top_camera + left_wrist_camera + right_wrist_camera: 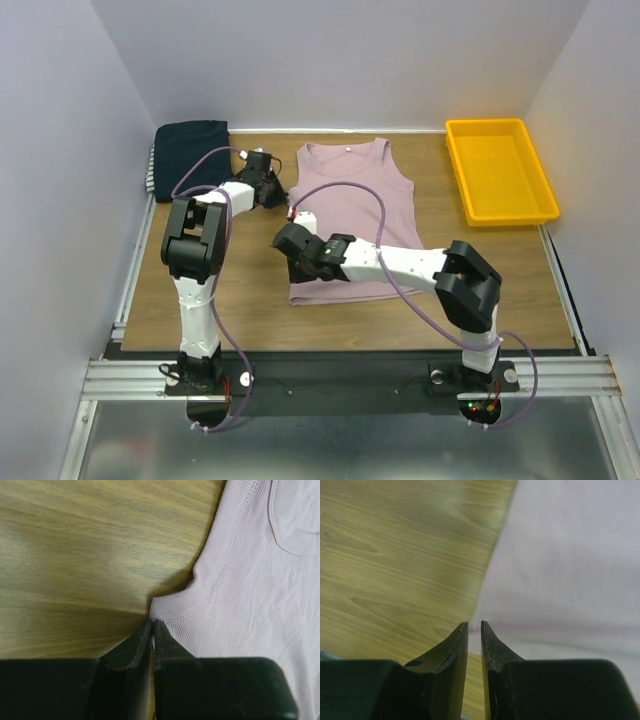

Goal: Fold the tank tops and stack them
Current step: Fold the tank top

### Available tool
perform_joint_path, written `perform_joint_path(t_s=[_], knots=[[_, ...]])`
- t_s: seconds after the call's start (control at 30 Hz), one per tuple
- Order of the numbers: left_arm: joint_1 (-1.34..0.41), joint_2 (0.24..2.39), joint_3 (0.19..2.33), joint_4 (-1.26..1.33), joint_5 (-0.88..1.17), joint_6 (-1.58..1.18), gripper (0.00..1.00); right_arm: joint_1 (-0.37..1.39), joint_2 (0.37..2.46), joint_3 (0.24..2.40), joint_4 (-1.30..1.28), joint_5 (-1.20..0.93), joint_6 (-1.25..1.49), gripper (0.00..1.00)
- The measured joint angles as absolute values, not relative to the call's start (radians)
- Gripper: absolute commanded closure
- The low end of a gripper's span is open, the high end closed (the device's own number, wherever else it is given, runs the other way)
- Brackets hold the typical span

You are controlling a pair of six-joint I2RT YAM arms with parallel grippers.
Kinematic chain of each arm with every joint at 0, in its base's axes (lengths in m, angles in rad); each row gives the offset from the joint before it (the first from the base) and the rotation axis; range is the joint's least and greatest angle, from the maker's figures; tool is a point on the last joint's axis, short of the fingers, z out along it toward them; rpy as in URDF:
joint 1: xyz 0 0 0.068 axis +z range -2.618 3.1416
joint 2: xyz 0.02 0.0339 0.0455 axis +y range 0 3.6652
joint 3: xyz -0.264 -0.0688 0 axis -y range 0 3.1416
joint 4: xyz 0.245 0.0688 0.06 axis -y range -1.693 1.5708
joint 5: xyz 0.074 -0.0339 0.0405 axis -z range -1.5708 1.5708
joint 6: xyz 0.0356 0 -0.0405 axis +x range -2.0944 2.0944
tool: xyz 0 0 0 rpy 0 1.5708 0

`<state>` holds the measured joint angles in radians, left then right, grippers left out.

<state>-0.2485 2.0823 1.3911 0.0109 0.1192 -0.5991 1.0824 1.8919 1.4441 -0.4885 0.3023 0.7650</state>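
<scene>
Left wrist: fingers point(131, 652) at pink top point(245, 610)

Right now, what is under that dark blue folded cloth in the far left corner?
A striped edge shows beneath the navy top along its left side. Anything else below is covered.
</scene>
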Motion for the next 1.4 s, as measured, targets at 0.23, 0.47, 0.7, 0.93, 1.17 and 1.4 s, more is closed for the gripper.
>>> perform_joint_path(t_s=[0.23,0.47,0.7,0.93,1.17,1.4], knots=[[-0.247,2.094,1.409,0.009,0.120,-0.598,1.00,1.119,2.037,1.509,-0.501,0.307,0.756,0.78],[-0.242,2.094,1.409,0.007,0.119,-0.598,1.00,1.159,2.029,1.435,-0.498,0.328,0.793,0.78],[-0.238,2.094,1.409,0.004,0.118,-0.599,1.00,1.187,1.958,1.331,-0.481,0.356,0.836,0.78],[-0.238,2.087,1.404,0.004,0.115,-0.602,1.00,1.200,1.894,1.303,-0.481,0.382,0.844,0.77],[-0.229,2.041,1.364,0.002,0.094,-0.603,1.00,1.206,1.742,1.274,-0.472,0.401,0.842,0.75],[-0.222,2.032,1.363,0.002,0.091,-0.599,1.00,1.206,1.794,1.338,-0.466,0.414,0.834,0.72]])
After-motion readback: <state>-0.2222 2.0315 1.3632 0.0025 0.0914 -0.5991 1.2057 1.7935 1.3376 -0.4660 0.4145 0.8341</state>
